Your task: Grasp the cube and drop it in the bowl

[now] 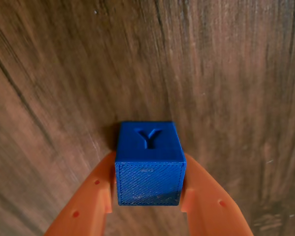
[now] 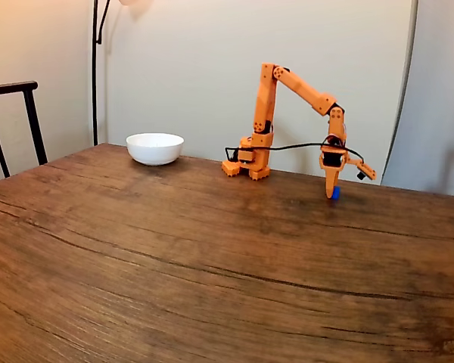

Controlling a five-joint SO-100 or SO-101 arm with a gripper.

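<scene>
Dark wooden table [image 2: 174, 257], strong grain; plain pale wall [image 2: 212, 68] behind, black chair [image 2: 15, 113] at left in fixed view. White bowl [image 2: 155, 147] far left of orange arm base. Blue cube [image 1: 148, 164] on table, embossed Y face up, no long axis. Gripper [image 1: 148, 196] closed around cube, both fingers [image 1: 96, 196] touching its sides.

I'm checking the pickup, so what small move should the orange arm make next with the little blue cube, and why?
Probably lift straight up. In the wrist view the orange gripper has a finger against each side of the small blue cube, which sits low at the wooden table; the round white bowl stands far left in the fixed view.
</scene>
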